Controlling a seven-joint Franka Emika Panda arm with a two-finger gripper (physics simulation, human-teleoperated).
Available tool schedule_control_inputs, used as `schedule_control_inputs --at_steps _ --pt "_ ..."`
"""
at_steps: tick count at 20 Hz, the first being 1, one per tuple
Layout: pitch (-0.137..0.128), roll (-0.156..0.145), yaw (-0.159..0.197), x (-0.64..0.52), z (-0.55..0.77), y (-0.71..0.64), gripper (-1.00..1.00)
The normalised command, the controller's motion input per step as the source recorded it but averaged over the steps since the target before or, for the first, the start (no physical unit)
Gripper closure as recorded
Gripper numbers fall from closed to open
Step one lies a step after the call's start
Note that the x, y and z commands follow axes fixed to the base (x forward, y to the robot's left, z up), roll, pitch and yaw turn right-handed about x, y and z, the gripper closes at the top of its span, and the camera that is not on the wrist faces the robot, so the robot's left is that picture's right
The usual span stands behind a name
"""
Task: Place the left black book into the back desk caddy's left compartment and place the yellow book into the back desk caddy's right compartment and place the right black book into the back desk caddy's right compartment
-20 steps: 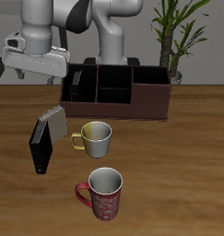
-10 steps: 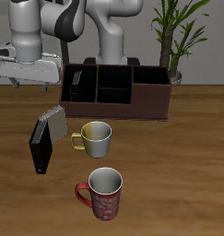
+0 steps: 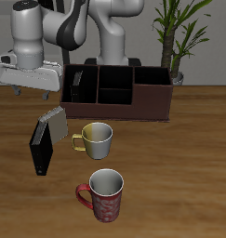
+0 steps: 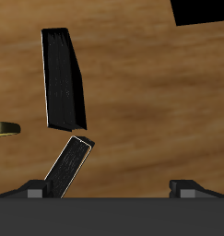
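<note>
Two black books are on the table in front of the back desk caddy (image 3: pixel 133 104). One (image 3: pixel 40 149) (image 4: pixel 65 81) stands on its edge. The other (image 3: pixel 55 123) (image 4: pixel 69 164) is close to it, with a pale page edge showing. A dark-looking book (image 3: pixel 79 88) stands in the caddy's end compartment nearest my gripper; I cannot tell its colour. No clearly yellow book shows. My gripper (image 3: pixel 29 90) (image 4: pixel 112 189) hangs open above the two table books, beside the caddy, with nothing between its fingers.
A cream mug (image 3: pixel 96 139) with a gold handle (image 4: pixel 3 127) sits beside the two books. A red patterned mug (image 3: pixel 105 193) stands nearer the table's front edge. A potted plant (image 3: pixel 176 42) is behind the caddy.
My gripper has moved sideways away from the caddy and dropped a little lower, now over the two table books. The books and mugs have not moved.
</note>
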Motion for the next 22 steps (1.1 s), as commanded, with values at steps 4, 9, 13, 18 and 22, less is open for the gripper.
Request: schedule_control_inputs --at_steps 4,9,13,18,22 --pt "-0.044 0.033 -0.079 0.05 -0.11 0.19 -1.00" --pt "-0.018 0.018 -0.069 0.05 -0.20 0.18 -1.00" --pt "-0.003 -0.013 -0.019 0.09 -0.27 0.23 -1.00" --pt "0.005 -0.040 -0.056 0.07 -0.18 0.00 -1.00" --pt "0.017 0.006 -0.037 0.02 -0.22 0.11 -1.00"
